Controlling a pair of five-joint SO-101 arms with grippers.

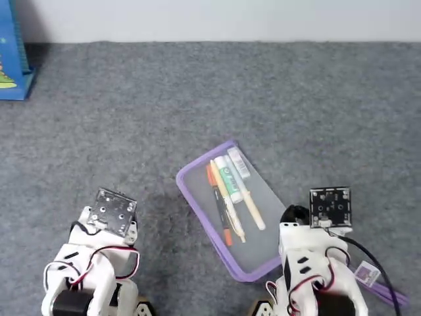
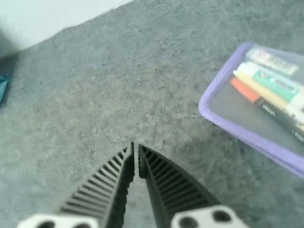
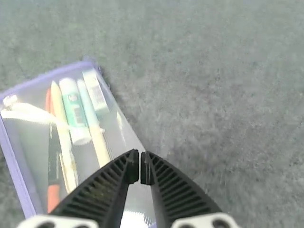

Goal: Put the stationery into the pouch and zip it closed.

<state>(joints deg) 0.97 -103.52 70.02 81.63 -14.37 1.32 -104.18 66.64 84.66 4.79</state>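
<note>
Left hand (image 2: 134, 151) pinched together over carpet (image 2: 118, 85); right hand (image 3: 140, 161) likewise, above pouch (image 3: 28, 142).

I've got the pouch (image 1: 195, 195) right of centre on the grey mat (image 1: 197, 92), lying at a slant, purple-edged and see-through. The stationery (image 1: 230, 191) is inside it, side by side: an orange pen (image 1: 211, 174), a yellow one (image 1: 222, 182), a green-and-white marker (image 1: 231, 179), a beige stick (image 1: 254, 212). My left arm (image 1: 99, 250) sits lower left, well apart. My right arm (image 1: 316, 263), lower right, overlaps the pouch's near corner. A blue box (image 1: 13, 59) stands upper left.
</note>
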